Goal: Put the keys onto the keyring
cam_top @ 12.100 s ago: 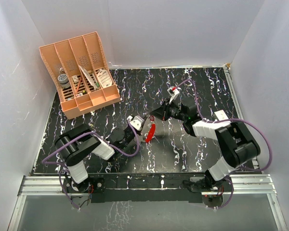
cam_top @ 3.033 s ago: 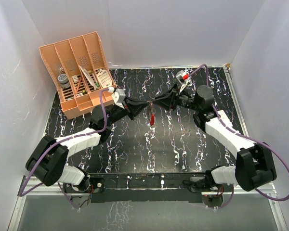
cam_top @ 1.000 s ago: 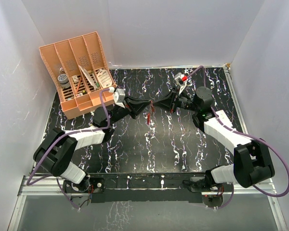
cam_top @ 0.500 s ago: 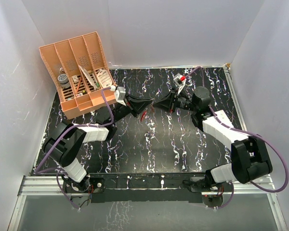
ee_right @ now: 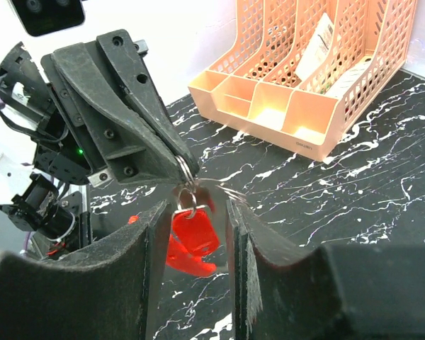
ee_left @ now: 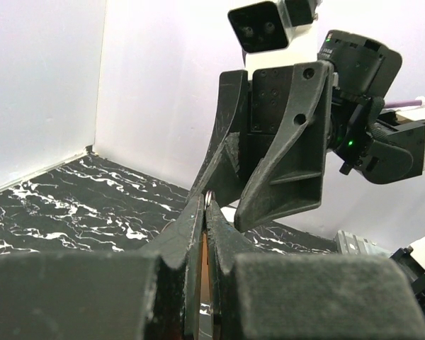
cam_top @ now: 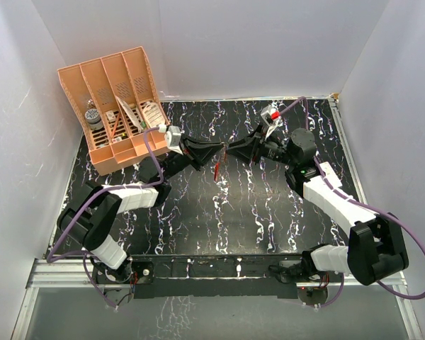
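My left gripper (cam_top: 215,156) is shut on the keyring (ee_right: 185,170), a thin metal ring whose edge shows at its tips (ee_left: 210,197). From the ring hang a red tag (ee_right: 193,231) and a second red piece (ee_right: 184,259), seen from above as a red dangle (cam_top: 218,168). A blurred dark-red key (ee_right: 211,196) with a pale streak swings at the ring. My right gripper (ee_right: 196,212) faces the left one tip to tip (cam_top: 229,150). It is open, its fingers either side of the tag, touching nothing.
An orange mesh file organizer (cam_top: 120,106) with papers and small items stands at the back left of the black marbled table (cam_top: 198,227); in the right wrist view the organizer (ee_right: 304,78) shows behind the grippers. White walls close in on three sides.
My right gripper has opened and let go beside the ring. The key now swings from the ring. The left gripper stays shut on the ring, raised well higher.
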Controlling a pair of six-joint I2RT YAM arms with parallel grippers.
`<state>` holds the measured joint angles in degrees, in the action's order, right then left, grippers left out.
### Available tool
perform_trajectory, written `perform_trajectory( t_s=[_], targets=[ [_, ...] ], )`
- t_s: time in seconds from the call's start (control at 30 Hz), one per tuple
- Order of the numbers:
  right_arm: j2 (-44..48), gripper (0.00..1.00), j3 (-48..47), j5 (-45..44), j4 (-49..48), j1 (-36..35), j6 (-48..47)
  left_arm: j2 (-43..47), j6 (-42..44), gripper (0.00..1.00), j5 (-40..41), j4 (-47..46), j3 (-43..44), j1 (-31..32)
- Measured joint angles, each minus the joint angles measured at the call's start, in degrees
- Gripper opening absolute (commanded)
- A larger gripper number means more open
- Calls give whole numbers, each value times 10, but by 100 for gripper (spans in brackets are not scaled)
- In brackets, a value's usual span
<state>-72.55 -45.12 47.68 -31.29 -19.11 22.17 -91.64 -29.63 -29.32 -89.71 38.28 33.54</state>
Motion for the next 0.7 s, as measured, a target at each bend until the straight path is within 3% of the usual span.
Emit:
perform_trajectory(
  t_s=[0.4, 0.7],
  targets=[
    [0, 32, -1, -1, 7, 0, -16, 11, -17, 0, -19, -1, 0, 0],
    [0, 22, -2, 10, 7, 0, -26, 11, -37, 0, -33, -1, 0, 0]
  ],
)
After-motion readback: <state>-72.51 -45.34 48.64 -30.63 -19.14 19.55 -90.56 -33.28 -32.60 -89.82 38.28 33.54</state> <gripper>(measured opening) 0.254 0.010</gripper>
